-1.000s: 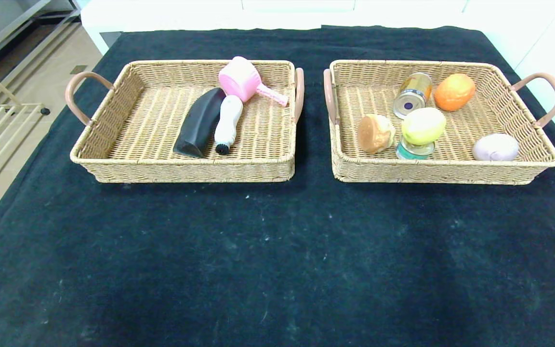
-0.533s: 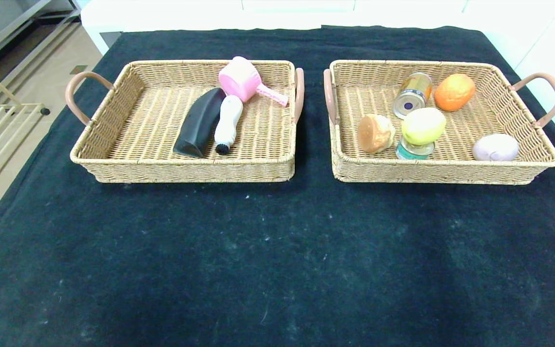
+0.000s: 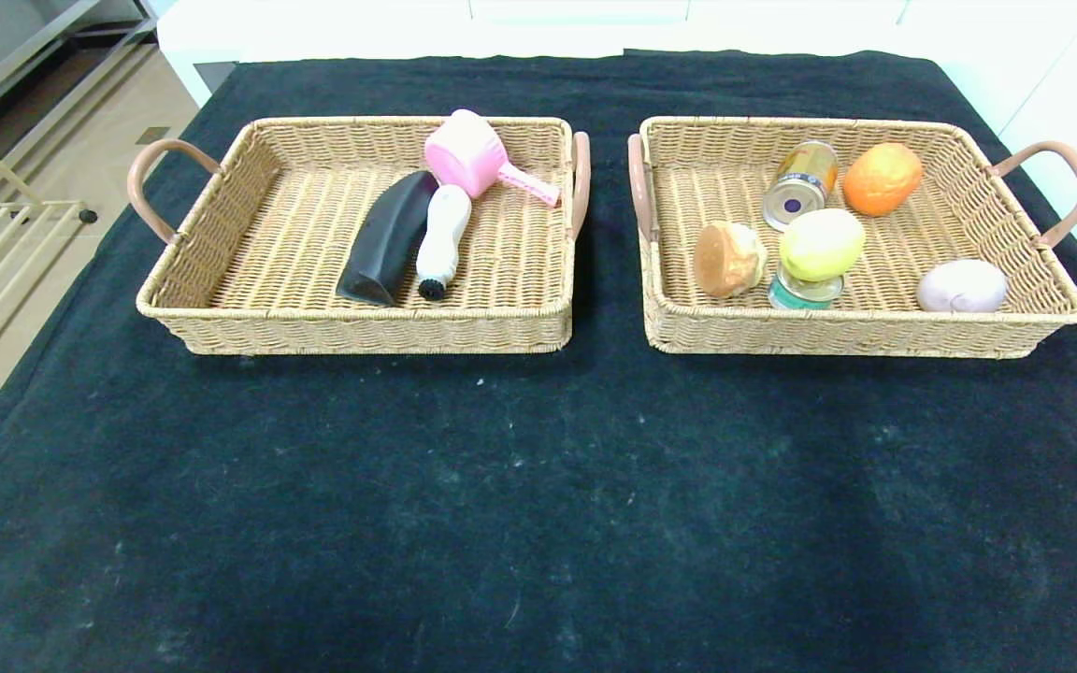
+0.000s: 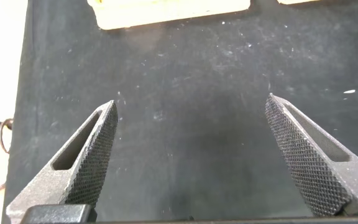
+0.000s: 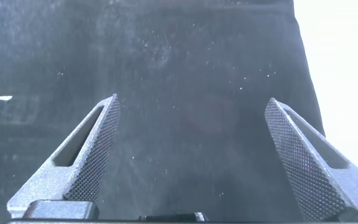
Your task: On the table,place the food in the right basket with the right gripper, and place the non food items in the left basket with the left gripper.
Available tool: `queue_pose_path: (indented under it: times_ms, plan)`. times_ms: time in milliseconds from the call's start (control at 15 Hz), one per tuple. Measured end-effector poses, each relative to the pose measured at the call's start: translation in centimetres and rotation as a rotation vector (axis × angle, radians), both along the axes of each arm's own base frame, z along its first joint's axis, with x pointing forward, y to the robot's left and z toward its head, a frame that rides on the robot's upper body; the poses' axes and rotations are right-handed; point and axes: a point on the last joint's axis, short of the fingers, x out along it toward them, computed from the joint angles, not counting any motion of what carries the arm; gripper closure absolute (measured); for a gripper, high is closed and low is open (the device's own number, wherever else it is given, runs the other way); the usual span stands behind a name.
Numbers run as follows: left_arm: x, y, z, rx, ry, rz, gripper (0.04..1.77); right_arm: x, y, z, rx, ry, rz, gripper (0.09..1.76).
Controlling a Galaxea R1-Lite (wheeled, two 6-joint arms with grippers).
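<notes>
Nothing has moved since the earlier frames; both baskets and their contents lie as before. At upper left of the head view, the left basket [image 3: 221,280] holds three non-food items: a black tube [image 3: 387,237], a white brush [image 3: 441,239] touching it, and a pink scoop [image 3: 473,154] against the far wall. At upper right, the right basket [image 3: 875,332] holds six items: an orange [image 3: 882,178], a gold can [image 3: 800,184] lying on its side, a bread roll [image 3: 728,259], a yellow-green fruit [image 3: 821,244] resting on a teal can [image 3: 800,292], and a pale purple lump [image 3: 961,286]. The black cloth [image 3: 538,505] fills the lower frame, bare to its edges. Left gripper [image 4: 191,158] and right gripper [image 5: 191,158] each hang over the cloth, jaws wide apart, holding nothing.
</notes>
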Motion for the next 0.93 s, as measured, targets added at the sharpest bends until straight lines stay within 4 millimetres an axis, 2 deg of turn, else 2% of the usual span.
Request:
queue_pose_path:
  times_ms: [200, 333, 600, 733, 933]
  plan:
    - [1.7, 0.1, -2.7, -0.003, -0.027, 0.006, 0.09, 0.7, 0.0, -0.4, -0.006, -0.088, -0.001, 0.15]
    - [3.4, 0.1, -4.0, -0.022, -0.066, 0.014, 0.09, 2.3, 0.0, -1.2, -0.017, -0.152, -0.001, 0.15]
    - [6.8, 0.2, -6.7, -0.027, -0.135, 0.043, 0.09, 6.1, 0.1, -4.8, -0.077, -0.288, 0.027, 0.15]
    - [8.4, 0.2, -9.0, -0.018, -0.097, 0.051, 0.09, 6.9, 0.1, -6.6, -0.097, -0.236, 0.035, 0.15]
    - [9.8, 0.2, -12.1, -0.007, -0.003, 0.043, 0.09, 7.2, 0.1, -7.9, -0.096, -0.143, 0.041, 0.15]
